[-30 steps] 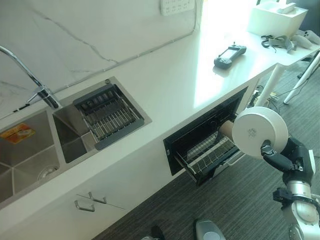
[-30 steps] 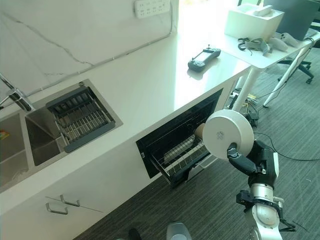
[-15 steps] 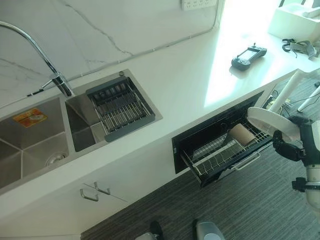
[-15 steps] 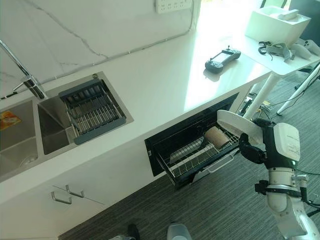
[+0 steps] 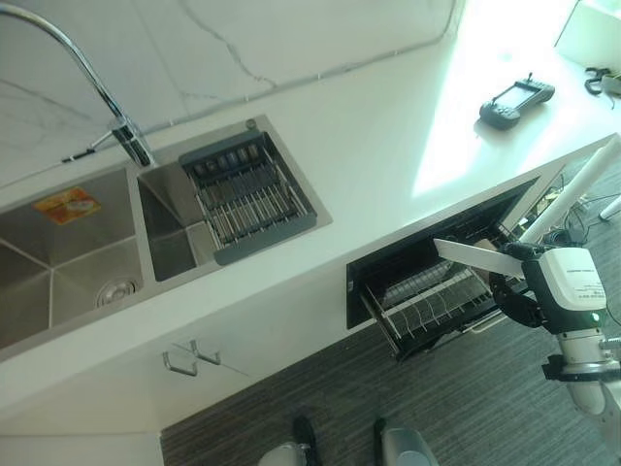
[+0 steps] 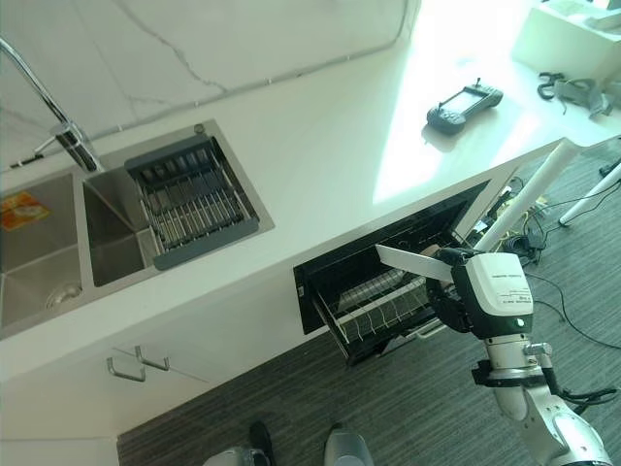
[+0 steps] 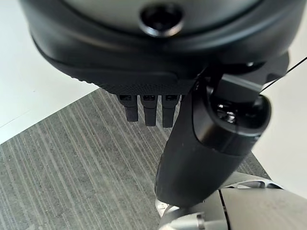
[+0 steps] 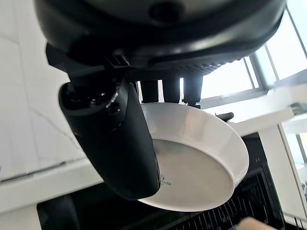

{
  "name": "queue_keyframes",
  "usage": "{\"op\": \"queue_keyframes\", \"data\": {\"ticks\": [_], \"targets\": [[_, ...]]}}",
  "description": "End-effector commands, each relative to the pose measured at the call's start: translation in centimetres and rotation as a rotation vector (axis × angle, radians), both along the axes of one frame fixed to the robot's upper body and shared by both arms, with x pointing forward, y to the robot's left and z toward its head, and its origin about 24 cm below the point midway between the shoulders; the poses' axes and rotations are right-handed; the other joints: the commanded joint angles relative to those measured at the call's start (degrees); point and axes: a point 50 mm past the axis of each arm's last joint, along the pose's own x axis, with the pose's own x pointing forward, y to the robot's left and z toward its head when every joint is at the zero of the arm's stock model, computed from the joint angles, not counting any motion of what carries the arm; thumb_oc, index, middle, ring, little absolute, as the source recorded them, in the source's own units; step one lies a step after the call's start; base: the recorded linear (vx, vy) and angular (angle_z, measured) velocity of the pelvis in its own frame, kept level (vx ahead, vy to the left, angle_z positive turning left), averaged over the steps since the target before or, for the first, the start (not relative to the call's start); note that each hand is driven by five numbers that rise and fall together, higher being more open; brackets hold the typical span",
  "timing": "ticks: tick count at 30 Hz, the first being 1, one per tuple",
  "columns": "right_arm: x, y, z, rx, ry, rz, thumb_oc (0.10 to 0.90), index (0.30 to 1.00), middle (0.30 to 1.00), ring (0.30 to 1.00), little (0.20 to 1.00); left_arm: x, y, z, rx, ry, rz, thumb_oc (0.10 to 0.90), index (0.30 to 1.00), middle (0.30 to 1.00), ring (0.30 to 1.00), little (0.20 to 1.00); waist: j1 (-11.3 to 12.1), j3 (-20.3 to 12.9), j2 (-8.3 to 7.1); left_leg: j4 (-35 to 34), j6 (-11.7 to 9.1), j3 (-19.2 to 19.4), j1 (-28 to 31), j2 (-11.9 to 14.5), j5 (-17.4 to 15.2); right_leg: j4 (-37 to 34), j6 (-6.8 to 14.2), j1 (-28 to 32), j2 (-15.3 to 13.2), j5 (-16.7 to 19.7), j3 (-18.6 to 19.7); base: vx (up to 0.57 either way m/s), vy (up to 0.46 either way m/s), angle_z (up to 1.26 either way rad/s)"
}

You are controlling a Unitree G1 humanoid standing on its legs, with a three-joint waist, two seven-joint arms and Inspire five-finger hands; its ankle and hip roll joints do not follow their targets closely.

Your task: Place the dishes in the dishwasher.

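Note:
A white plate (image 6: pixel 412 262) hangs tilted, nearly edge-on, just above the pulled-out wire rack (image 6: pixel 374 299) of the open dishwasher drawer under the counter. My right hand (image 6: pixel 451 293) is shut on the plate's right rim. In the right wrist view the thumb (image 8: pixel 117 143) lies across the plate (image 8: pixel 201 163) and the fingers (image 8: pixel 168 88) curl behind its rim. The rack (image 5: pixel 432 303) holds rows of upright wire prongs. My left hand (image 7: pixel 148 108) hangs over grey carpet, fingers relaxed and holding nothing.
A double steel sink (image 5: pixel 68 262) with a dark drain basket (image 5: pixel 247 194) and a tap (image 5: pixel 107 107) lies at the left. A black controller (image 5: pixel 516 95) rests on the white counter (image 5: pixel 388 146). White table legs (image 5: pixel 572 189) stand right of the dishwasher.
The camera has swung left. My right hand has turned the plate from facing me to nearly edge-on and carried it left and down over the drawer's rack.

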Motion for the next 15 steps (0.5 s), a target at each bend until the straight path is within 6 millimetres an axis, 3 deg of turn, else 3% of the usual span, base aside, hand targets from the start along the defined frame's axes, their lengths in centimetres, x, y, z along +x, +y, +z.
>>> {"op": "queue_keyframes", "data": {"ticks": [1, 9, 15], "targets": [[2.8, 0.5, 5.4, -0.011, -0.208, 0.052, 0.4, 0.3, 0.3, 0.3, 0.3, 1.3, 1.1, 0.5, 0.025, -0.022, -0.03, 0.8, 0.9, 0.9, 0.9, 0.9, 1.63, -0.42, -1.36, 10.37, 2.34, -3.53, 2.32, -0.98, -18.07, -4.36, 0.87, 1.26, 1.08, -1.18, -3.48, 0.01, -0.022, 0.04], [4.8, 0.4, 1.9, 0.084, -0.02, -0.036, 0.4, 0.3, 0.3, 0.3, 0.3, 1.9, 1.3, 0.8, 0.016, -0.043, -0.014, 0.8, 0.9, 0.9, 0.9, 0.9, 3.79, 1.06, -0.59, 10.37, 1.87, -5.55, 1.15, -0.83, -16.99, -4.36, 0.27, 1.87, 0.66, -1.49, -5.84, 0.0, -0.024, 0.19], [6.3, 0.3, 1.9, 0.108, 0.024, -0.078, 0.4, 0.3, 0.3, 0.3, 0.3, 2.1, 1.3, 0.8, 0.014, -0.039, -0.02, 0.8, 0.9, 0.9, 0.9, 0.9, 5.5, 1.69, 0.17, 10.37, 1.0, -6.82, -0.31, -0.4, -15.98, -4.36, -0.03, 2.03, 0.49, -1.7, -7.64, -0.01, -0.01, 0.19]]}}
